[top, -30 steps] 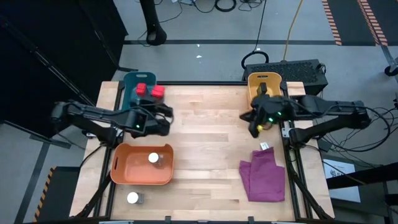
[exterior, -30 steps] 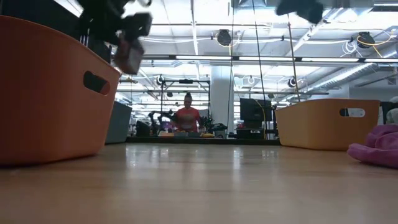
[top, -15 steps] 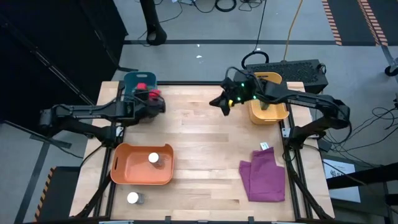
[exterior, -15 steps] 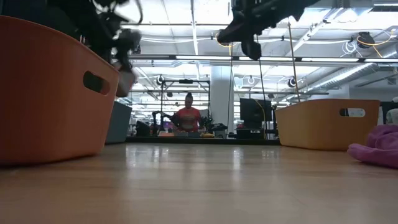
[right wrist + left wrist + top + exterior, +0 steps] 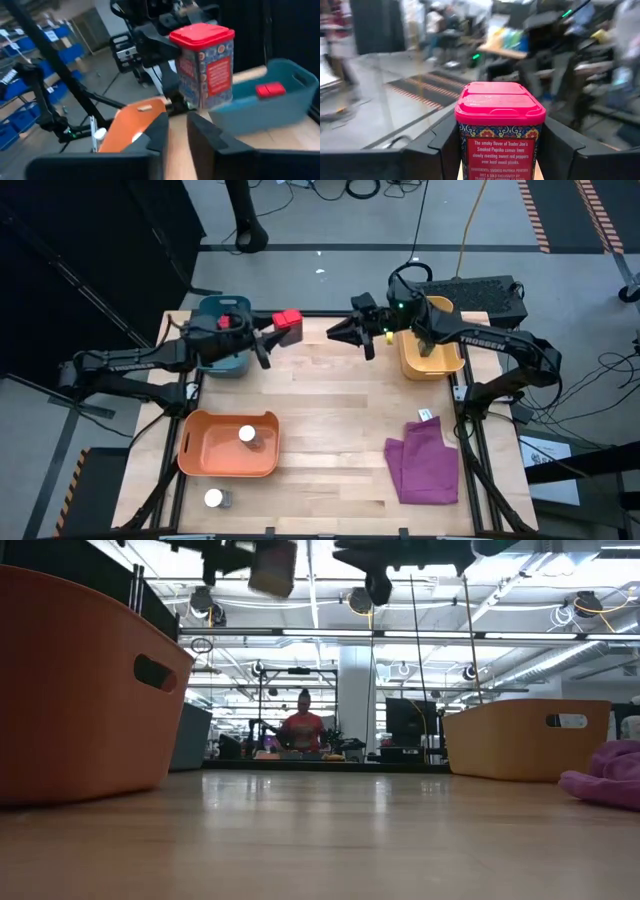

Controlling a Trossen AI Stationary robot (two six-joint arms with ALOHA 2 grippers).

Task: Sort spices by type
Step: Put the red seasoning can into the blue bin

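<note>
- Left gripper [image 5: 275,332] is clamped on a red tin [image 5: 288,320], held in the air at the bench's far edge, just beside the teal bin [image 5: 212,358] at the far left corner.
- Left wrist view gives what the overhead cannot: the tin [image 5: 499,127] stands upright between the fingers [image 5: 434,150], and its label reads smoked paprika.
- Right gripper [image 5: 338,330] hangs near the far edge too, pointing at the tin with a small gap, fingers narrowly apart and holding nothing.
- Right wrist view alone looks into the teal bin [image 5: 280,100]: a second red tin [image 5: 270,90] lies inside.
- High view shows a jar [image 5: 247,435] in the orange bin [image 5: 200,455] near the left edge.
- Another jar [image 5: 214,498] stands on the bench [image 5: 330,430] at the near left corner.
- Yellow bin [image 5: 420,365] sits at the far right corner; its contents are hidden by the arm.
- Purple cloth [image 5: 425,462] lies near the right edge.
- Low view catches a person [image 5: 302,728] far behind the bench.
</note>
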